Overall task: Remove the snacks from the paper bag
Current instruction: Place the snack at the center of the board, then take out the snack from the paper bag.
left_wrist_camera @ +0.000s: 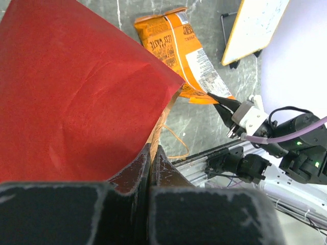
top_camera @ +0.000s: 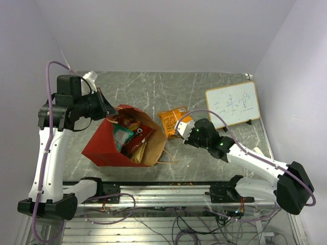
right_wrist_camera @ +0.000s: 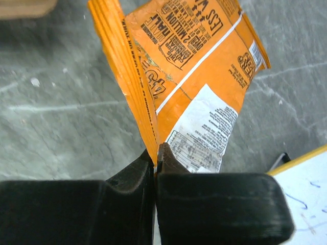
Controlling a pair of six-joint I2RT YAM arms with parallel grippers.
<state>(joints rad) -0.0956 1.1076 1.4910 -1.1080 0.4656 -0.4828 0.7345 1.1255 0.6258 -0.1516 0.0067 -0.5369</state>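
The left gripper (left_wrist_camera: 152, 151) has its two black fingers pressed together on the upper rim of the paper bag (top_camera: 104, 148), pinching one sheet between them. The bag is matte red outside and brown kraft inside, softly creased. It stands upright on the table (top_camera: 214, 87), its mouth gaping upward. A thin tan twine handle (left_wrist_camera: 178, 139) loops from the rim just past the left fingertips. Inside the mouth, below the left gripper, several crinkly snacks (top_camera: 130, 137) in red, teal and yellow lie jumbled and overlapping; their print is too small to read.

The right gripper (right_wrist_camera: 156, 152) is clamped on the edge of an orange packet (right_wrist_camera: 204, 66). This packet is outside the bag, just beside its mouth, and reaches forward from the fingertips. Its held edge is lifted off the table. It is a glossy, crinkled pouch, folded lengthwise at the grip, with a thin white diagonal stripe and a white panel of fine print nearest the fingers. Dark upside-down lettering reads "LESS", "HALF" and "2 MILLION"; the rest cannot be made out.

The table is grey and stone-patterned with pale scratches. Out past the right gripper's outer side stands a whiteboard (top_camera: 232, 104), tilted on black feet in a pale wooden frame, bearing blue handwriting that cannot be read.
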